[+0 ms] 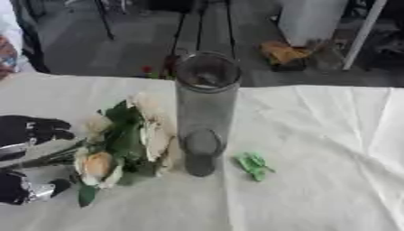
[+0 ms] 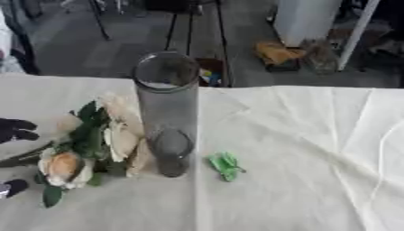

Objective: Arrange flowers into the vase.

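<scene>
Left eye view: a white tablecloth [image 1: 331, 149] is spread wide. At centre, the glass vase [image 1: 205, 108] stands upright. At nine o'clock, the flowers [image 1: 126, 144] lie on the table by the open left hand [image 1: 31, 135]. A green scrap [image 1: 254, 165] lies at four o'clock.

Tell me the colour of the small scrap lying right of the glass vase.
Green; the small crumpled scrap shows best in the left eye view.

flowers [image 1: 126, 140] lie just left of the upright vase [image 1: 205, 108], leaf scrap [image 1: 254, 166] right.
</scene>
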Controlling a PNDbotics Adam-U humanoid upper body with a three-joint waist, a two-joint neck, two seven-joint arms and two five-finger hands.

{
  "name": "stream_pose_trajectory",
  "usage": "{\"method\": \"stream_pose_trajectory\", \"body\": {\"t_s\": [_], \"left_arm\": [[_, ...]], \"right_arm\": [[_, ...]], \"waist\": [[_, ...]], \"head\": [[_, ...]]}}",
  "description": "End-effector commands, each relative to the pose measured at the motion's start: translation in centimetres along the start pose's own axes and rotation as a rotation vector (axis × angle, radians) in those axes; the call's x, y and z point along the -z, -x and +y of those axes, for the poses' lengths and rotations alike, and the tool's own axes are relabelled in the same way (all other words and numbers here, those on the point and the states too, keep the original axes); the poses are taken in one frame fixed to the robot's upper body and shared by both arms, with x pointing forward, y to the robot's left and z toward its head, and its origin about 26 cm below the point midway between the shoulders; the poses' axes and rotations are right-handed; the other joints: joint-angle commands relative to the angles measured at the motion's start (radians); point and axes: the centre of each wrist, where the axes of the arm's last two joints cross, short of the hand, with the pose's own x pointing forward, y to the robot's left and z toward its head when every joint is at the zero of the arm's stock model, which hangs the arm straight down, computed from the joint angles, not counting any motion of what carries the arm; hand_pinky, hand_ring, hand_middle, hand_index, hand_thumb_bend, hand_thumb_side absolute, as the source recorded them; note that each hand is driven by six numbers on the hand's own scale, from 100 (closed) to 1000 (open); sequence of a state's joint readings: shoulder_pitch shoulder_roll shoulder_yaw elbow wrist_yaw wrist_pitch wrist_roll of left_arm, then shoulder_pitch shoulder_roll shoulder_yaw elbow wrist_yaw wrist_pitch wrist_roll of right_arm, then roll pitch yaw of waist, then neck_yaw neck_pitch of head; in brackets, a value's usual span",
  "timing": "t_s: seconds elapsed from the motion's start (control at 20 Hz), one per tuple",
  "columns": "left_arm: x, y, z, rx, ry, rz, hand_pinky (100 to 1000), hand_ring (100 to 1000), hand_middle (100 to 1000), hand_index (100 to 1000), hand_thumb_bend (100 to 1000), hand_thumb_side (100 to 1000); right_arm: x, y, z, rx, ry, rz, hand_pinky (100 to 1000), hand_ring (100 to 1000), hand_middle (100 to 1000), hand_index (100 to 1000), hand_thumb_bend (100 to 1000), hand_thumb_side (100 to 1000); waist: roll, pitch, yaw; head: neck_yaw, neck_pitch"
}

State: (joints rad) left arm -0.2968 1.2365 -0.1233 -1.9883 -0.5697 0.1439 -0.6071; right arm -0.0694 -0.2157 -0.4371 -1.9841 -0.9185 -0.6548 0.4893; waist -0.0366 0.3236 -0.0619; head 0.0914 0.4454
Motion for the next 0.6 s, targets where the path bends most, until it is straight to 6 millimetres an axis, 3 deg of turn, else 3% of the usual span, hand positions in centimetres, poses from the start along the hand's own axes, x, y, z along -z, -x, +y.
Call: {"method": "stream_pose_trajectory", "body": {"t_s": [0.05,0.6], "left_arm": [[-0.53,0.03,1.16,0.046,-0.018,0.031,1000,1000,1000,1000,367,830],[-0.30,-0.02,1.28,-0.008,0.039,0.081,1000,1000,1000,1000,383,853]], "right_arm": [[0.84,-0.39,-0.09,-0.003,-0.050,-0.022,797,672,537,795,100,800],[0.84,-0.38,-0.07,0.003,-0.056,-0.023,798,673,535,789,100,798]], "waist": [[0.005,-0.015,-0.002],[0.007,-0.011,-0.010]], "head": [[0.006,-0.013],[0.015,-0.022]]}}
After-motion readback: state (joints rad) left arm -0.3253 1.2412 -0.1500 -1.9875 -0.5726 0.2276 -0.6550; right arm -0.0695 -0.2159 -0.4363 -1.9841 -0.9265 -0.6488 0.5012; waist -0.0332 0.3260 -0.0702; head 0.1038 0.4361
